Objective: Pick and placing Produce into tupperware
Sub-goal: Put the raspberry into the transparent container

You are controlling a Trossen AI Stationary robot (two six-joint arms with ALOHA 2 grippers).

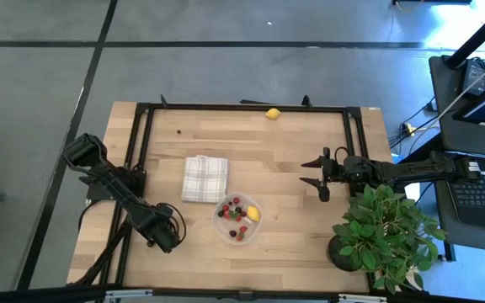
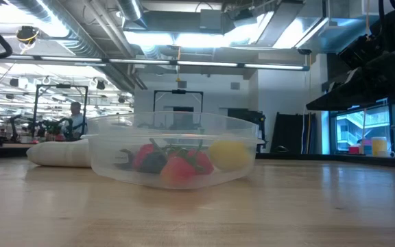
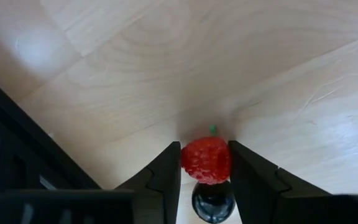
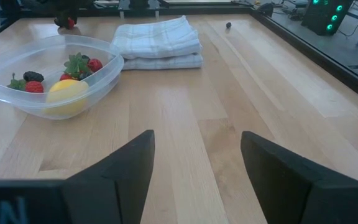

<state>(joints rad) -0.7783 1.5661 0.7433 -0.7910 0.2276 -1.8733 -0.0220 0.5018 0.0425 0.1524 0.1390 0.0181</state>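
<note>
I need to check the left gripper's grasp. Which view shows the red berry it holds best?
The left wrist view: the red berry fills the gap between the left gripper's fingers, a dark berry beneath it. The right wrist view shows it only as a far red speck. The high view hides it under the gripper; the low view misses it.

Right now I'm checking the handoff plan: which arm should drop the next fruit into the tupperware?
Left. Its gripper already clamps a red berry near the tupperware; the right gripper is open, empty.
</note>
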